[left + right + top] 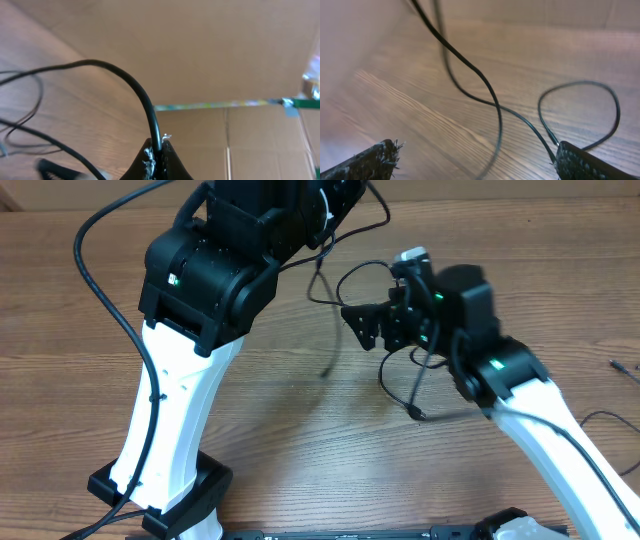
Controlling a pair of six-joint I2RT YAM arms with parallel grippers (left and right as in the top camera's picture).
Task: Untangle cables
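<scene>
Two tools share the job: the left tool, raised above the worktop, is pressed together on one strand of the thin black cables, which hang from it and loop loosely onto the wood to the right. The right tool stands spread wide, with crossed strands lying between its fingers. Judging by this, the separating step is under way. Next, the right tool needs to pinch a single strand near the crossing and draw it right.
</scene>
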